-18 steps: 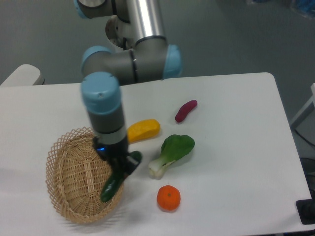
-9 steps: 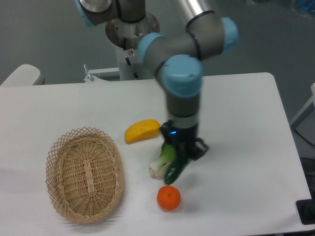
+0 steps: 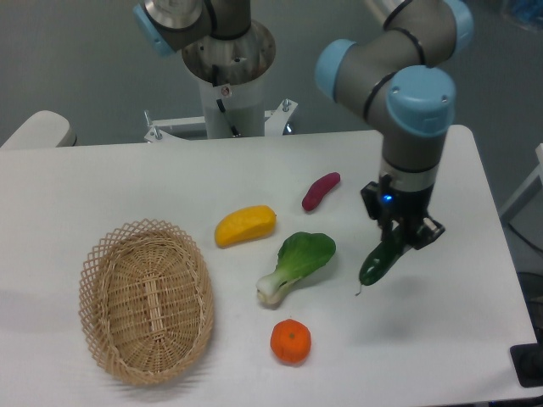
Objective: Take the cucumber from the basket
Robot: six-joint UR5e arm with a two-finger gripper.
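My gripper (image 3: pixel 399 239) is shut on the dark green cucumber (image 3: pixel 379 262), which hangs tilted from the fingers at the right of the table, with its lower end well clear of the tabletop. The oval wicker basket (image 3: pixel 144 303) lies at the front left, far from the gripper, with nothing in it.
A yellow fruit (image 3: pixel 245 225), a purple sweet potato (image 3: pixel 321 190), a bok choy (image 3: pixel 296 264) and an orange (image 3: pixel 290 341) lie in the middle of the table. The robot base (image 3: pixel 229 64) stands at the back. The table's right edge is near the gripper.
The gripper has carried the cucumber from the basket rightward across the table, over the bok choy, to the right side.
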